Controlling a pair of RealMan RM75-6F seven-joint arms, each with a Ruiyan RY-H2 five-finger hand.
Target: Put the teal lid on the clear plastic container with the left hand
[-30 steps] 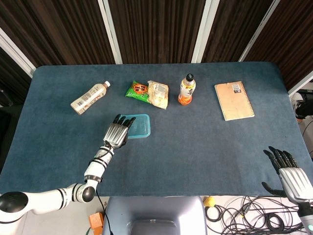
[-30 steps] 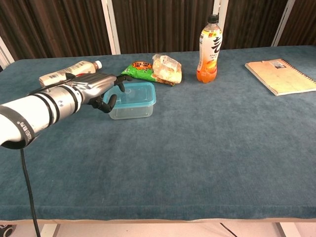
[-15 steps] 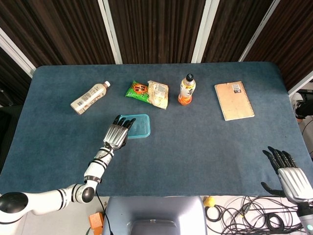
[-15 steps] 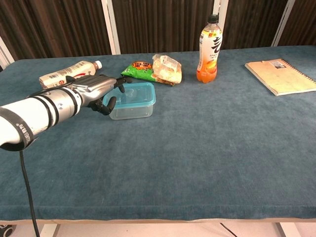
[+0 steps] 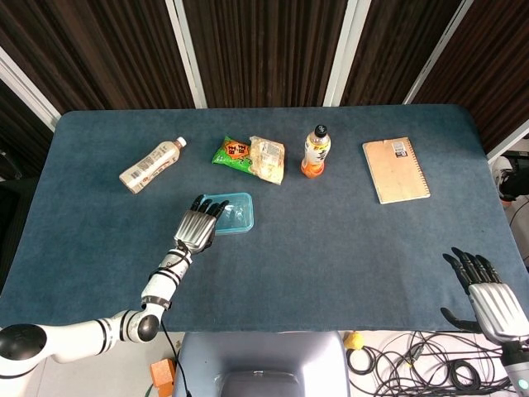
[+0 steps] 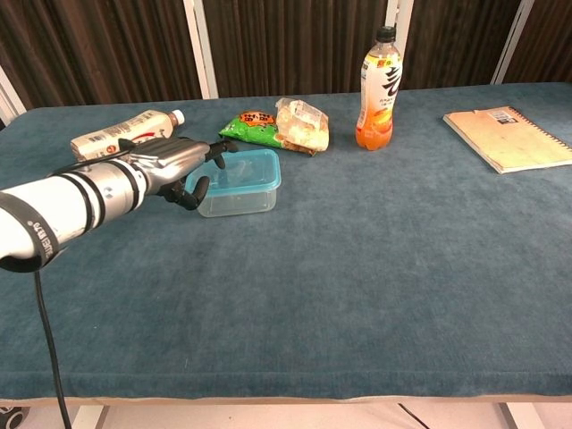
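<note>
With the teal lid [image 6: 241,169] already sitting on the clear plastic container [image 6: 239,197] just beyond its fingertips, the empty, spread left hand [image 6: 174,164] should press squarely down, avoiding a sideways shove.

No wording can be read with certainty. The orange drink bottle [image 6: 379,88] at 12 o'clock carries large dark characters on its label, possibly East Asian script; print on the green snack packet [image 6: 253,124] is too small.

Teal lid [image 5: 234,212] on clear container [image 6: 237,198], dark blue table [image 5: 331,240], orange bottle [image 5: 315,152], tan notebook [image 5: 395,169].
</note>
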